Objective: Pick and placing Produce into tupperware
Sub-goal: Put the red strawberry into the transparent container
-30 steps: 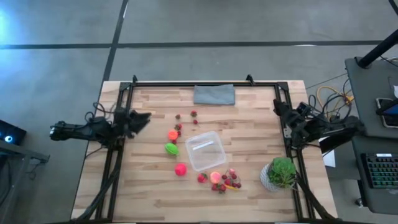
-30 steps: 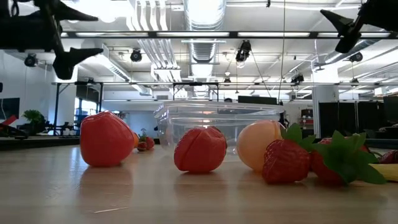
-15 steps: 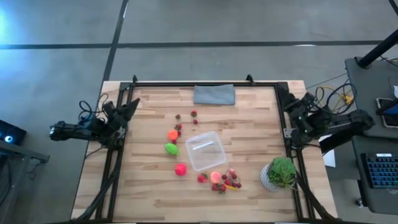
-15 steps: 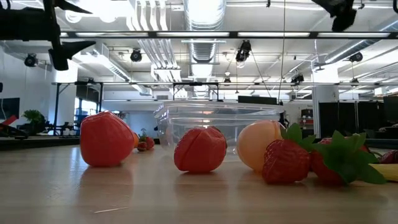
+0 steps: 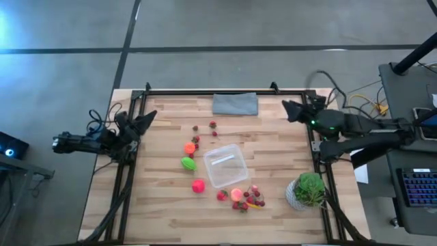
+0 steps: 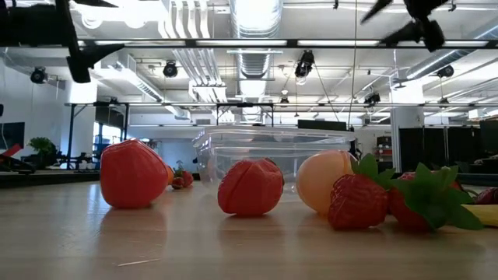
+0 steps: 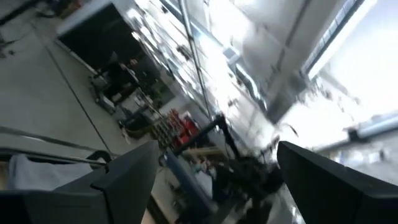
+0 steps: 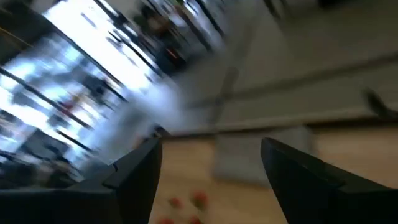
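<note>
my two dark jaws stand apart at the near edge, with a wide gap between them. through that gap i see the pale wooden counter (image 8: 249, 193) and, lying flat on it, a grey folded cloth (image 8: 264, 155), heavily blurred. closer in, small dark-red berries (image 8: 199, 199) sit on the wood. beyond the counter's edge lies grey floor and a bright, smeared room.
</note>
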